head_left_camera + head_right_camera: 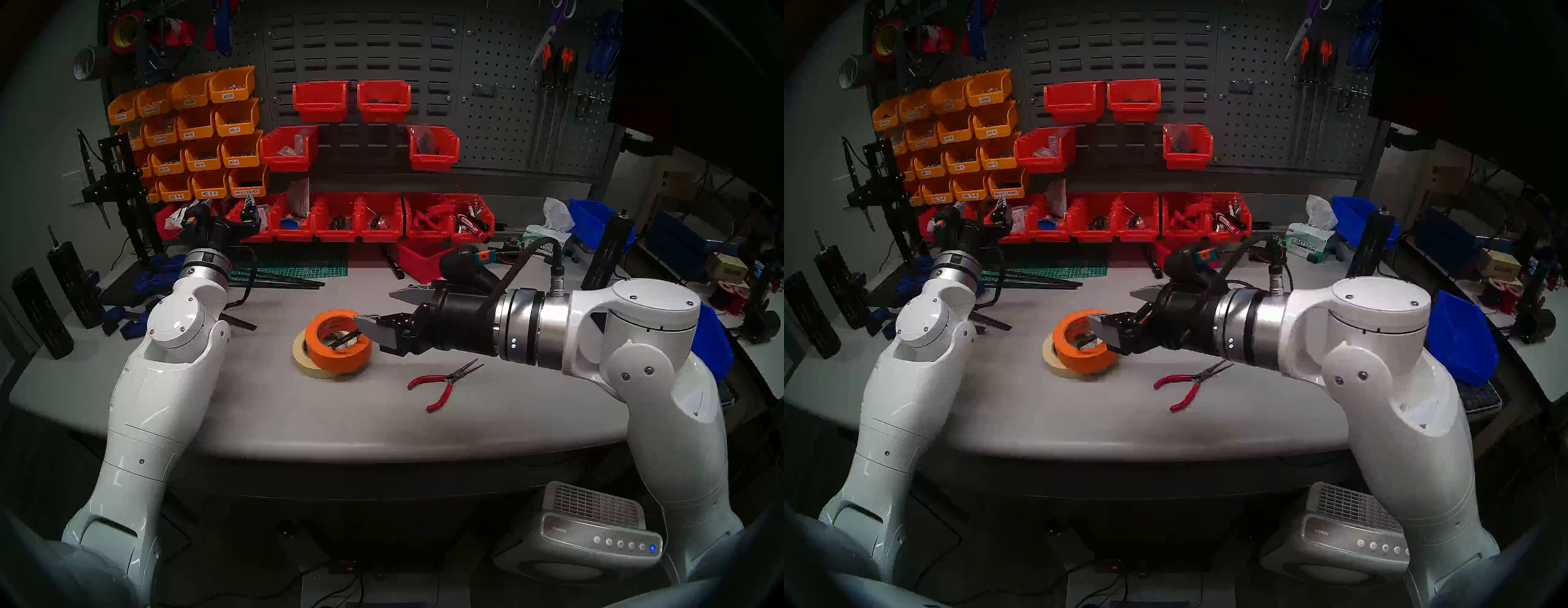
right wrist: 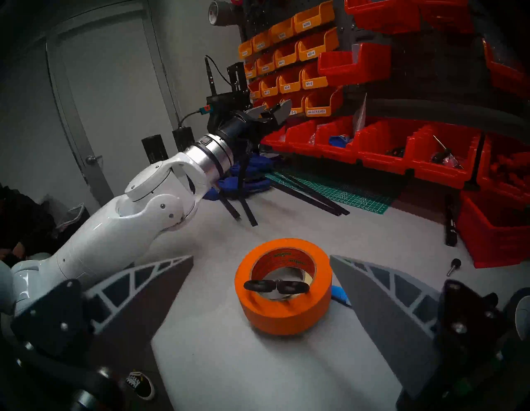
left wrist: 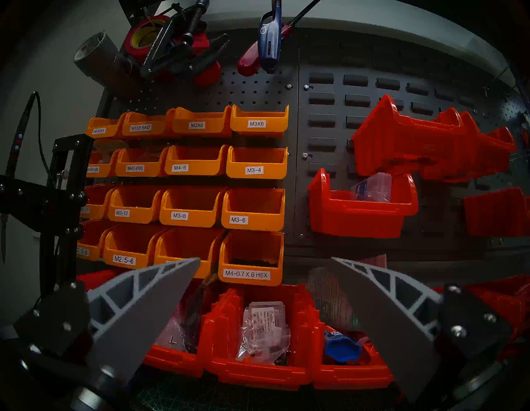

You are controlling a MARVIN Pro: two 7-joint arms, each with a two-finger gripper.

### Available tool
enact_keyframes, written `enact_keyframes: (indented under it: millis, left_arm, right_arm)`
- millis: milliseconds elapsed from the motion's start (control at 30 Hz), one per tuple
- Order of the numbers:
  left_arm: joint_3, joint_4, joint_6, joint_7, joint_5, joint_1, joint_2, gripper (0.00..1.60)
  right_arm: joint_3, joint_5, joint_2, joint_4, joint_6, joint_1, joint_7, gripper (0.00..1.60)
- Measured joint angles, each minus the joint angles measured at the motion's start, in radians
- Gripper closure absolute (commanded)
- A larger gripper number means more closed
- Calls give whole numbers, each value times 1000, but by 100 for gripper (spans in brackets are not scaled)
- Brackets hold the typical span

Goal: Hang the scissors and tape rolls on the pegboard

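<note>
The orange tape roll (image 2: 282, 290) (scissors (image 2: 276, 286) across its hole) lies between the right gripper (image 2: 261, 268)'s 2 spread, empty fingers.

Before our right gripper (image 2: 261, 259), between its two fingers (image 2: 381, 310), we see the wide tape roll (image 2: 282, 312) on the table (image 2: 258, 373). The scissors (image 2: 276, 286) lie across the top of this roll, the handles over its hole. Under it, shifted to the left, lies the slimmer tape roll (image 1: 302, 354). The pliers (image 1: 443, 382) lie on the table below the right fingers. Before the fingers (image 3: 137, 310) of our left gripper (image 3: 265, 259) stand the bins (image 3: 252, 163), mounted on the pegboard (image 3: 252, 89), with more bins below.
</note>
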Motion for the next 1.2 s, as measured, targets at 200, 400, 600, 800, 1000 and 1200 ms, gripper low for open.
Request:
enact_keyframes:
  millis: [200,400,600,800,1000,1200]
  left_arm:
    - [0,0,0,0,0,0,0,0]
    - [0,0,0,0,0,0,0,0]
    - [0,0,0,0,0,0,0,0]
    - [0,0,0,0,0,0,0,0]
    - [0,0,0,0,0,0,0,0]
    - [0,0,0,0,0,0,0,0]
  right_arm:
    - [-5,64,76,45,0,34,2,0]
    - [-32,119,127,90,0,75,1,0]
    - [-84,167,164,118,0,129,6,0]
    - [-120,174,206,123,0,179,16,0]
    - [-147,174,237,144,0,237,22,0]
    - [-179,180,244,179,0,288,34,0]
